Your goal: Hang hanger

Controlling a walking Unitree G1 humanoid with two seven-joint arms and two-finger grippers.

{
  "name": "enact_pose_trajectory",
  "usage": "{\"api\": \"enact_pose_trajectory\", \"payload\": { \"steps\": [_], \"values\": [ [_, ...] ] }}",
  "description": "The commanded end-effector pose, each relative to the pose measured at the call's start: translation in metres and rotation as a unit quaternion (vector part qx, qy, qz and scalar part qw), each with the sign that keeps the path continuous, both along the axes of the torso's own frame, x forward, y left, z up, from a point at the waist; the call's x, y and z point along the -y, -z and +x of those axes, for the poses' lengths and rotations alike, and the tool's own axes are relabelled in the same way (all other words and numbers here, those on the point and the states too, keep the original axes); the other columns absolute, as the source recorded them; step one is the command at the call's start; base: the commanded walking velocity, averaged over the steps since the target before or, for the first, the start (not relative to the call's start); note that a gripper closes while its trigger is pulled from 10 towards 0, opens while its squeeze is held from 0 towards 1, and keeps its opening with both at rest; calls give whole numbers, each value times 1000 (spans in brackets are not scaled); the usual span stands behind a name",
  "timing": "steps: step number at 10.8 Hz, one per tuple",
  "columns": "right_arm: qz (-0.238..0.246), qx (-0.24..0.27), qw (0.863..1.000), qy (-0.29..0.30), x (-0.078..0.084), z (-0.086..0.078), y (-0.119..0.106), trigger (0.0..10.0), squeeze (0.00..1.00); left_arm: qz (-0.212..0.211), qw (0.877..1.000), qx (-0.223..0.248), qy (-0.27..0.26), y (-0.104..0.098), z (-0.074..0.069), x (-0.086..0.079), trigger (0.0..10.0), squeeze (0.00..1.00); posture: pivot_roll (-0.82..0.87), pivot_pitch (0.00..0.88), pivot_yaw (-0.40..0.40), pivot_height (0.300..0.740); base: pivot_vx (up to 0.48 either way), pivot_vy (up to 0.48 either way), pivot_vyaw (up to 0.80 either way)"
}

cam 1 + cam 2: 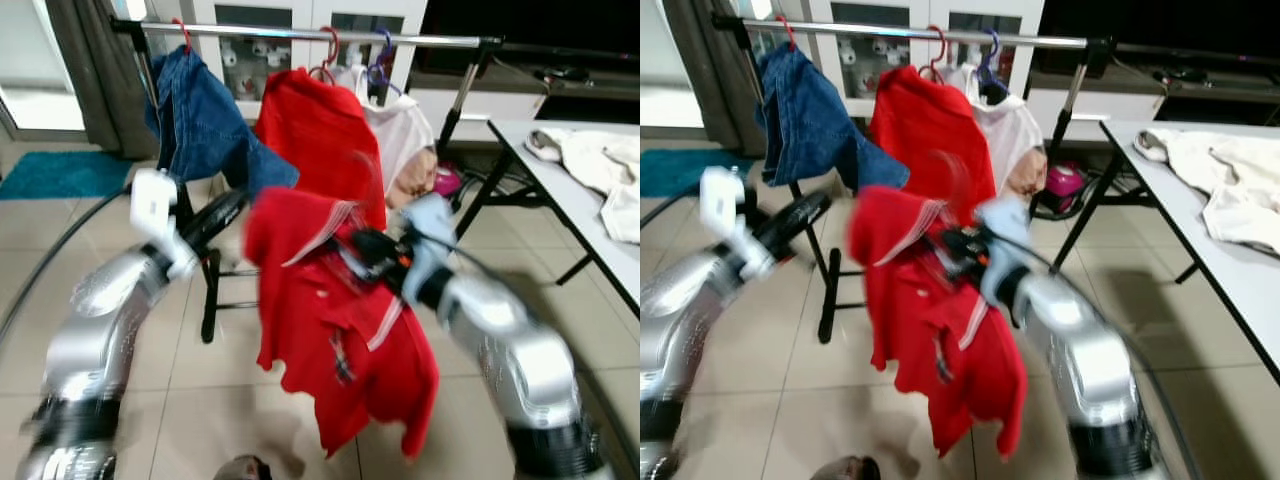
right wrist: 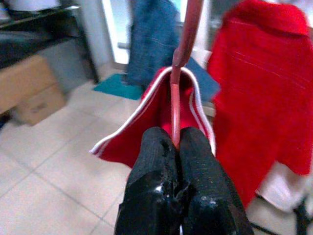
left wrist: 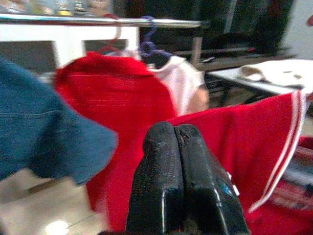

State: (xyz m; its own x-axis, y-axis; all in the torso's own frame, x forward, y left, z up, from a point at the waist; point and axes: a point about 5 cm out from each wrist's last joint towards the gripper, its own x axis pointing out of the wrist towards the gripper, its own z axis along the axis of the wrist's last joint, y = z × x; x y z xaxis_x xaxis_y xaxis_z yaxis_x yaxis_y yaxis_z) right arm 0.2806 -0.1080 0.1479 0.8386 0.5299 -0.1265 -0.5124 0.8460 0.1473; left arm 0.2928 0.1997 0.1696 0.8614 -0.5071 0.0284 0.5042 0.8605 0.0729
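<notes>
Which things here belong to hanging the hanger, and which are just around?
Job:
right gripper, shut on the hanger
red shirt on that hanger
rail

Just around:
left gripper, shut on nothing
jeans
hung red shirt
white top
table
cloth

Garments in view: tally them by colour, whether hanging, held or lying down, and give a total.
Red: 2, a red shirt on the metal rail and a red polo shirt with white trim held up by the right gripper
Blue: 1, denim jeans
White: 2, a white shirt on the rail, white cloth on the grey table
Total: 5
</notes>
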Motion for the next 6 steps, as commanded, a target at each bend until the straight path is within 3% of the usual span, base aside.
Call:
{"api": "enact_pose_trajectory", "payload": {
  "steps": [1, 2, 3, 5, 6],
  "values": [
    [1, 32, 997, 77, 16, 4, -5, 4314, 0, 32, 999, 21, -30, -6, 0, 6, 10000, 0, -39, 0, -41, 740, 0, 0, 0],
    [-27, 14, 991, 129, 25, 5, 7, 10000, 0, 36, 997, 21, -70, -3, 0, 5, 10000, 0, -14, 0, -49, 740, 0, 0, 0],
    [-24, -10, 987, 156, 32, 4, 18, 10000, 0, 34, 993, 15, -111, 5, -3, 3, 10000, 0, 5, 0, -45, 740, 0, 0, 0],
    [-68, 42, 982, 169, 33, 5, 19, 10000, 0, 32, 988, 10, -149, 21, -11, 0, 10000, 0, 10, 0, -33, 740, 268, 0, 0],
    [-89, 54, 982, 156, 30, 2, 22, 10000, 0, 50, 987, 2, -152, 27, -13, 1, 10000, 0, 5, 0, -26, 740, 322, 0, 0]
  ]
}}
